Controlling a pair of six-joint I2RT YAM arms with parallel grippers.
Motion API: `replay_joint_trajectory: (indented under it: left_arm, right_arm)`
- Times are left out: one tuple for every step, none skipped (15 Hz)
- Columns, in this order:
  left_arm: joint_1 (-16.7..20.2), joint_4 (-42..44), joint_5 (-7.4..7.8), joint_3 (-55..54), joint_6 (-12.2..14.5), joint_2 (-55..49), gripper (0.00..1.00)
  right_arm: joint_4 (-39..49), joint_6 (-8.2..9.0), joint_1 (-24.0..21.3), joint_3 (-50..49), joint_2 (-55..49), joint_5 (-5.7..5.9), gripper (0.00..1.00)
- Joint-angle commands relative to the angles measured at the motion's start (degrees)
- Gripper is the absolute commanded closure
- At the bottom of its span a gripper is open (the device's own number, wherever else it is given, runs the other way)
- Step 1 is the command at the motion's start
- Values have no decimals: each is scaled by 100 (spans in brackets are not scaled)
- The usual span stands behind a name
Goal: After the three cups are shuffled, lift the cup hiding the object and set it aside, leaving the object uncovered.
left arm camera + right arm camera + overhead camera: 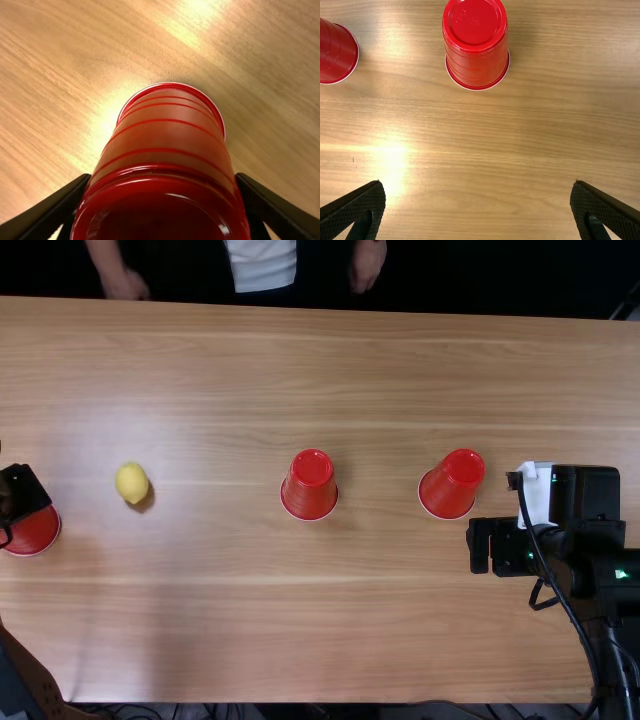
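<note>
Top view: the yellow object (132, 483) lies uncovered on the table (320, 370). Near it, at the left edge, the left gripper (20, 502) sits over the third cup (32, 531). The middle cup (310, 485) and right cup (452, 483) stand upside down, with the right gripper (481, 545) just beside the latter.
Left wrist view: jaws pressed against both sides of the third cup, its rim toward the wood.
Right wrist view: jaws spread wide, gripping nothing, and the right cup stands ahead of them.
</note>
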Motion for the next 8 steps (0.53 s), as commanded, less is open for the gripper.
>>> replay_joint_trajectory:
  left_arm:
    - [75, -4, -54, -55, -130, -6, 0]
    - [84, -4, -54, -55, -130, -32, 0]
    - [111, -14, -64, -47, -161, -76, 0]
    - [146, -14, -64, -55, -214, -208, 0]
    - [154, -14, -64, -55, -309, -489, 0]
    - [163, -25, -64, -55, -425, -762, 0]
    - [163, -25, -64, -38, -488, -920, 0]
    - [163, -35, -64, -20, -520, -1026, 0]
  right_arm:
    - [3, 16, 74, -31, -56, -47, 0]
    - [3, 16, 83, -22, -56, -47, 0]
    - [-7, 16, 83, -22, -56, -47, 0]
    - [-7, 16, 83, -22, -56, -47, 0]
    - [-7, 26, 83, -22, -56, -47, 0]
    - [-7, 16, 91, -22, -56, -47, 0]
    - [-7, 26, 91, -22, -56, -47, 0]
    - [-7, 16, 100, -22, -64, -47, 0]
